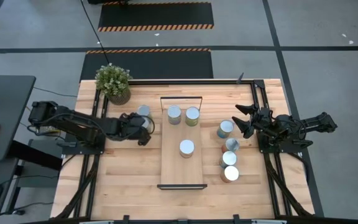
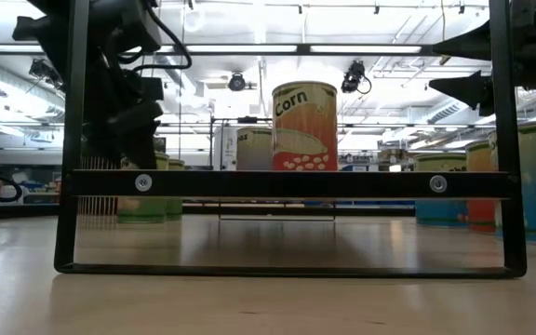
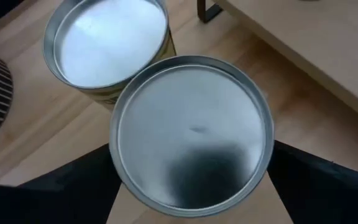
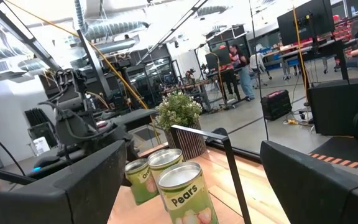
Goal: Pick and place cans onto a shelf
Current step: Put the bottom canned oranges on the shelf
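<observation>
My left end effector hangs over the left part of the desk, its fingers spread wide on either side of a can whose silver top fills my wrist view; I cannot tell whether the fingers touch its sides. Just past it stands a second can, the two tops overlapping in my view, and beyond that a potted plant sits at the desk's far left corner. To the right of these cans lies the shelf, carrying three cans: one near its middle and two side by side at its far end. Farther right, four more cans stand in a loose cluster on the desk. My right end effector is raised beside that cluster, wide apart and holding nothing.
</observation>
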You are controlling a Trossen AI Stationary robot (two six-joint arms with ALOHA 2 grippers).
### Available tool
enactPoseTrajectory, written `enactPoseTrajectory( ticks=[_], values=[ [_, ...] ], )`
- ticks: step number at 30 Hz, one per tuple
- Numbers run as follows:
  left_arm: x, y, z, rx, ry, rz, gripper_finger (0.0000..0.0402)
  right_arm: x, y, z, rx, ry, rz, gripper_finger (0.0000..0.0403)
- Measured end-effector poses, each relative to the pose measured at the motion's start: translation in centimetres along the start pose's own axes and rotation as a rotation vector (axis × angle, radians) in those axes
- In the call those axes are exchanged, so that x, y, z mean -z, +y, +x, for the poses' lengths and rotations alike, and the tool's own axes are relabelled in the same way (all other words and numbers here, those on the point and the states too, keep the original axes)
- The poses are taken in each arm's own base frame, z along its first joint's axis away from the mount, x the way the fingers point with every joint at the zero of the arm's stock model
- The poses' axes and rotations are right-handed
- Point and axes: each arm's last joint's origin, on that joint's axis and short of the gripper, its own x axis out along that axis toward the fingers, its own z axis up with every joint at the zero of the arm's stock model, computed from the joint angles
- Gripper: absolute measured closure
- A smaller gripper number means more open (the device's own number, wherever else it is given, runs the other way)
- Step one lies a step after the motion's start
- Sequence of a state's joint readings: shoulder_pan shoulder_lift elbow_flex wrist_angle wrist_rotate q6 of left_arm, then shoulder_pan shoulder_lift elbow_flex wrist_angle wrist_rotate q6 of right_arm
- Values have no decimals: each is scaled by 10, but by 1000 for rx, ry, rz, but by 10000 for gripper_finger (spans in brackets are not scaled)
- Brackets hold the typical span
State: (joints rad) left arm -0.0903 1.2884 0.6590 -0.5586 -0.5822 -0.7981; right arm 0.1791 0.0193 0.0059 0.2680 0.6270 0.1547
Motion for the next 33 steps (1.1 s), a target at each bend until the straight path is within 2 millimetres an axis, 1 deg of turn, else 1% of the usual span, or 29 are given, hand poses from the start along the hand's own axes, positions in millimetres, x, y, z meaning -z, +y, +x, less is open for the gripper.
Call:
enactPoseTrajectory(
  ticks=[8, 12, 17, 20, 23, 25, 28, 33],
  values=[
    [0, -1, -1, 15, -7, -6, 98, 0, 0, 0, 0, 0, 0, 25],
    [-7, -4, -9, 83, 14, 29, 104, 0, 0, 0, 0, 0, 0, 25],
    [-30, -12, -31, 180, -37, 124, 101, 0, 0, 0, 0, 0, 0, 25],
    [-48, -18, -45, 232, -94, 138, 100, 0, 0, 0, -1, 0, 0, 25],
    [-62, -28, -51, 279, -147, 142, 100, 0, 0, 0, -1, 0, 0, 25],
    [-65, -35, -49, 300, -139, 164, 100, 0, 0, 0, -1, -1, 1, 25],
    [-71, -48, -38, 326, -98, 203, 100, 0, 0, 0, -1, 0, 0, 25],
    [-87, -69, -24, 337, -67, 312, 100, -1, 0, 0, -1, -6, 4, 25]
  ],
)
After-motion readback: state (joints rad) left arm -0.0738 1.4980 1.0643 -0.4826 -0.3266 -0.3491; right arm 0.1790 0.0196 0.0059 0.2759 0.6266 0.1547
